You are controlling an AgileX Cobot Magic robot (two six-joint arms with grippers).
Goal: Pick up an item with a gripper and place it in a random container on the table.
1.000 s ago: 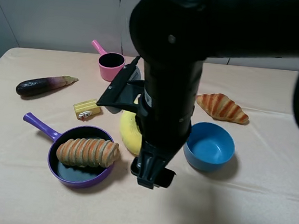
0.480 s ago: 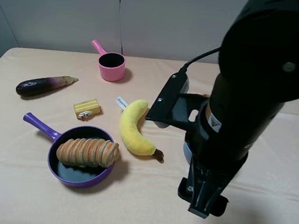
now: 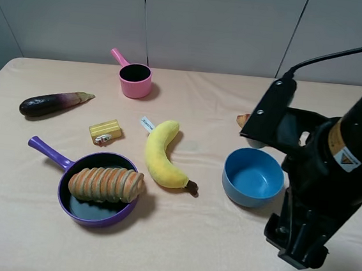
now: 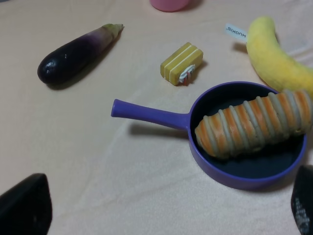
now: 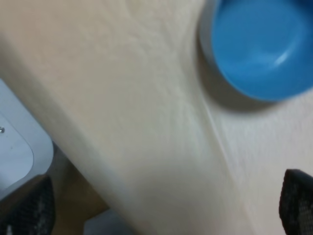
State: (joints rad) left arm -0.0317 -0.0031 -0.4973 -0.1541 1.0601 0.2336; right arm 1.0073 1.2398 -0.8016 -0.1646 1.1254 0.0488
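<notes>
Bread loaf (image 3: 106,184) lies inside purple frying pan (image 3: 71,207), one end propped on rim toward banana (image 3: 162,154). Risk: a nudge to the pan's handle could roll the loaf out. Blue bowl (image 3: 252,177) sits further right, empty. Right gripper (image 3: 297,243) hangs just beside the bowl, fingers spread, nothing held. Left gripper (image 4: 161,215): finger tips only at wrist-view corners, wide apart, empty.
</notes>
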